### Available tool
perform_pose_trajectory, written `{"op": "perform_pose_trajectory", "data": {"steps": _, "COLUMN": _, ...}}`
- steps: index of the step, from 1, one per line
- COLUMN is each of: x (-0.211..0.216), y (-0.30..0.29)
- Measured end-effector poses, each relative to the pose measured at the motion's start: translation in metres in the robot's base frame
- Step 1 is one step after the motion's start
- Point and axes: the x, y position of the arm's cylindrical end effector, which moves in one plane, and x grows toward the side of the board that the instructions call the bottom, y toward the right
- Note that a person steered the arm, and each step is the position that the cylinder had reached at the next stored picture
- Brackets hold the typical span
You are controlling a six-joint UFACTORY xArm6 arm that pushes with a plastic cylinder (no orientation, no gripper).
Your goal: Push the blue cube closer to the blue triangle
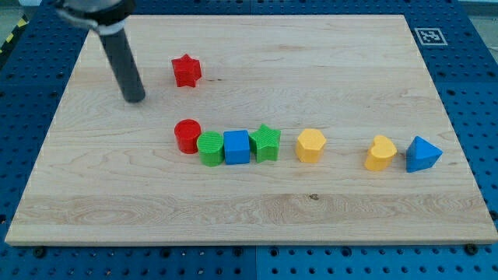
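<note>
The blue cube (236, 147) sits in a tight row at mid-board, between a green cylinder (209, 148) on its left and a green star (266, 142) on its right. The blue triangle (422, 154) lies far toward the view's right, next to a yellow heart-shaped block (380, 153). My tip (135, 99) rests on the board at the upper left, well up and left of the blue cube, touching no block.
A red cylinder (187, 135) ends the row on the left. A red star (186, 71) lies right of my tip. A yellow hexagon (310, 145) stands between the green star and the yellow heart. The wooden board (311, 210) has blue pegboard around it.
</note>
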Motion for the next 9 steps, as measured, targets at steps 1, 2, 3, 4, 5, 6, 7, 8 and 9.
{"op": "perform_pose_trajectory", "data": {"steps": 1, "x": 0.05, "y": 0.011}}
{"op": "perform_pose_trajectory", "data": {"steps": 2, "x": 0.075, "y": 0.039}}
{"op": "perform_pose_trajectory", "data": {"steps": 3, "x": 0.075, "y": 0.049}}
{"op": "perform_pose_trajectory", "data": {"steps": 4, "x": 0.095, "y": 0.06}}
{"op": "perform_pose_trajectory", "data": {"steps": 5, "x": 0.113, "y": 0.073}}
{"op": "perform_pose_trajectory", "data": {"steps": 6, "x": 0.112, "y": 0.092}}
{"op": "perform_pose_trajectory", "data": {"steps": 7, "x": 0.098, "y": 0.112}}
{"op": "perform_pose_trajectory", "data": {"steps": 8, "x": 0.082, "y": 0.116}}
{"op": "perform_pose_trajectory", "data": {"steps": 9, "x": 0.082, "y": 0.117}}
